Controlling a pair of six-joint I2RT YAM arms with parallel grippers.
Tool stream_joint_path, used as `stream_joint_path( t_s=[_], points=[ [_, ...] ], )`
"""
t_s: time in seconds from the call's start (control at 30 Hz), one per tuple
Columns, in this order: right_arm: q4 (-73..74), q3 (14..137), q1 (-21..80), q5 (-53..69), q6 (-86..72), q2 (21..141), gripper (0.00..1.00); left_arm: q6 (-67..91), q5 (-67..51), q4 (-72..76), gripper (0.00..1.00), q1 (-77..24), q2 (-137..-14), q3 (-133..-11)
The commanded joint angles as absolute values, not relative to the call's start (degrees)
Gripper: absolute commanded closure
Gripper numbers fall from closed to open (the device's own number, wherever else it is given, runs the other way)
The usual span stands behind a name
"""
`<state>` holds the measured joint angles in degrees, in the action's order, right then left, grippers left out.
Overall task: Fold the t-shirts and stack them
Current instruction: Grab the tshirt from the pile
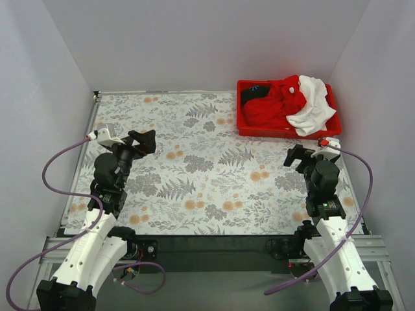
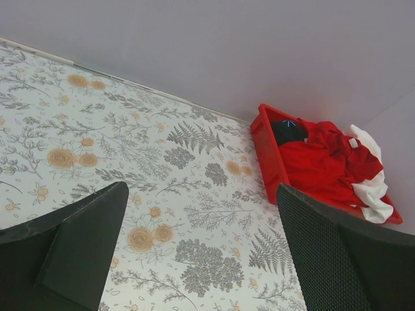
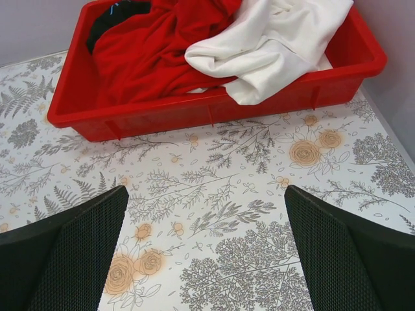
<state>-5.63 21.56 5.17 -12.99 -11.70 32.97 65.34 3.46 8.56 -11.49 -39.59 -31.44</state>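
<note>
- Top external view: the red t-shirt [image 1: 271, 107], the white t-shirt [image 1: 315, 103] and the black t-shirt [image 1: 251, 96] are seen heaped in the red bin [image 1: 285, 133] at the far right of the floral table [image 1: 207, 181].
- The white t-shirt is draped over the bin's right end, and the black one is tucked at its far left.
- The left gripper [image 1: 146, 142] is held over the table's left side, jaws spread wide and empty.
- The right gripper [image 1: 299, 157] is held near the bin, jaws wide and empty.
</note>
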Motion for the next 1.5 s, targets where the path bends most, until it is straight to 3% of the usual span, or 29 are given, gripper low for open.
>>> stream_joint_path(
  t_s=[0.0,0.4,0.77,1.17,1.47],
  points=[
    [-6.15,23.12,5.1,-15.55,-11.6,32.78,0.02,64.51,6.41,8.0,0.1,-11.78,-39.29,-30.94],
    [-5.89,24.16,5.18,-16.18,-8.97,30.93,0.02,64.34,6.68,8.17,0.03,-11.78,-39.81,-29.97],
    [-0.53,46.55,17.22,-22.95,-3.78,55.07,0.02,62.93,8.17,8.79,0.02,-11.78,-40.08,-29.53],
    [3.69,71.18,17.05,-35.68,-1.85,81.55,0.02,62.49,7.74,8.88,0.02,-11.78,-40.17,-29.44],
    [6.24,80.42,12.05,-31.12,-3.69,93.95,0.02,62.84,6.07,9.14,0.02,-11.78,-39.81,-29.18]
  ],
)
